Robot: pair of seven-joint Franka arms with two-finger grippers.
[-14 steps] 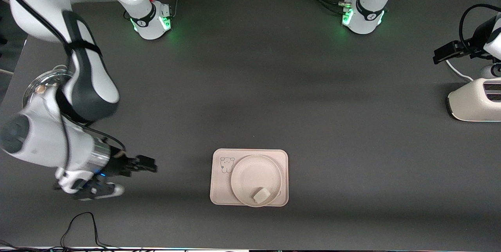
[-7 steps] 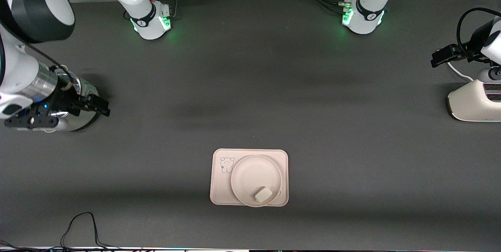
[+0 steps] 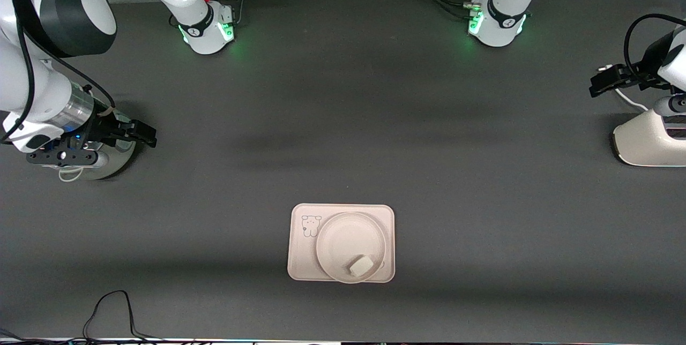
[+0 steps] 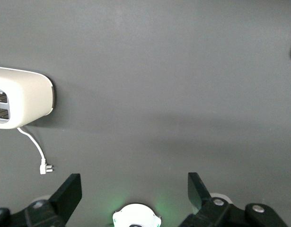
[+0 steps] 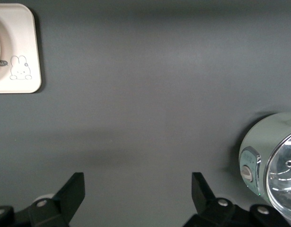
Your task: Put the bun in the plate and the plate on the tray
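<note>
Bun (image 3: pixel 359 265) lies in the plate (image 3: pixel 343 240), at the rim nearest the front camera; the plate sits on the tray (image 3: pixel 300 251) in the middle of the desk (image 3: pixel 375 120); right gripper (image 3: pixel 144 133) hangs with fingers spread and empty over a round lidded appliance (image 3: pixel 107 160) at the right arm's end; left gripper (image 3: pixel 603 81) hangs likewise spread and empty above a white toaster (image 3: pixel 648 141) at the left arm's end; both are well apart from the tray.
</note>
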